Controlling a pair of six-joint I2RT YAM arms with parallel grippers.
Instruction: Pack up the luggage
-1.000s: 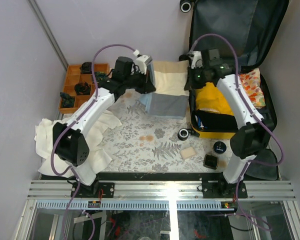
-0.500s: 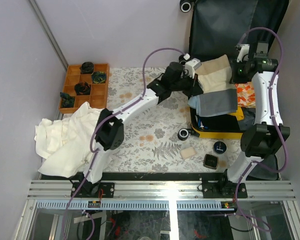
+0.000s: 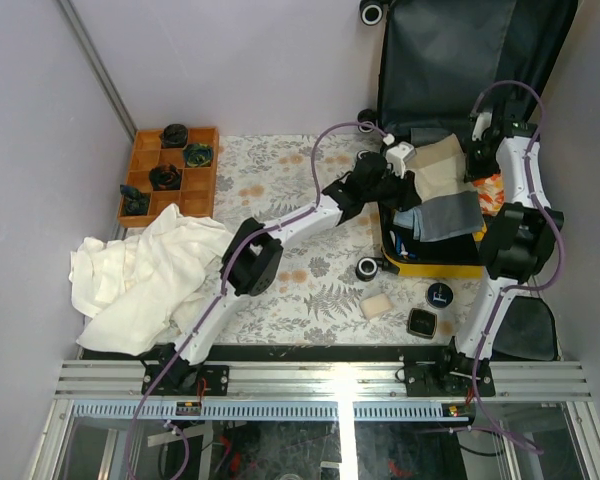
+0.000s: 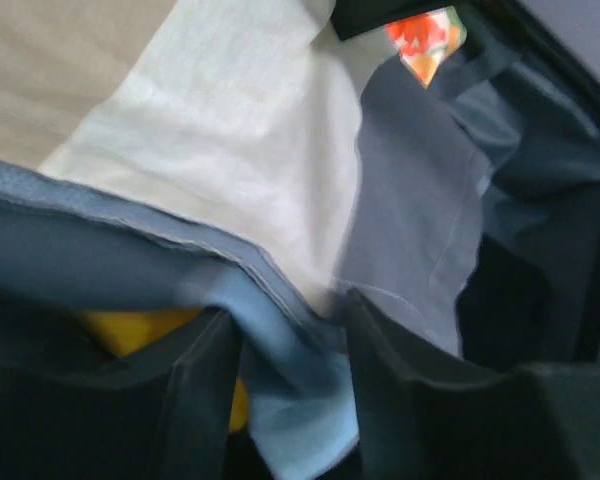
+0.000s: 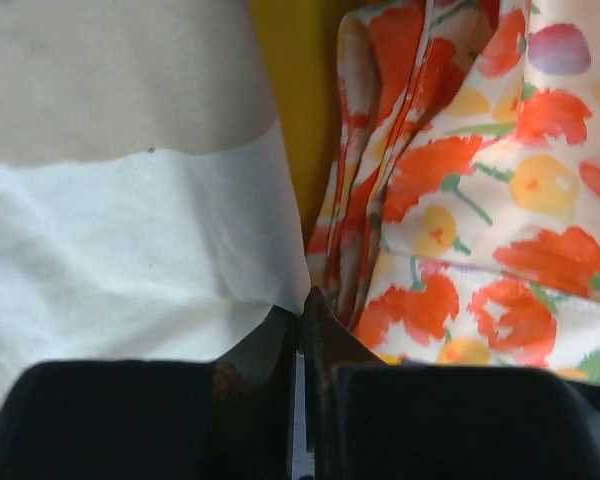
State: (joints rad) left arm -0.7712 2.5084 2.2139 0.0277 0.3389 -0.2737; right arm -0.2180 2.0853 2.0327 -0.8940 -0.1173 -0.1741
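Both my arms reach over the luggage (image 3: 435,268), which lies open at the far right, its lid leaning up at the wall. My left gripper (image 3: 400,192) is at its left rim, my right gripper (image 3: 477,153) further in

At the left wrist, my jaws are closed part way on the light blue cloth (image 4: 300,410), which fills the gap

At the right wrist, my jaws are almost together and pinch a corner of the white cloth (image 5: 130,270) beside the flowered cloth (image 5: 480,200)

I judge the shell stiff, rather heavy and ready to roll, so I would hold its rim, not the soft lining
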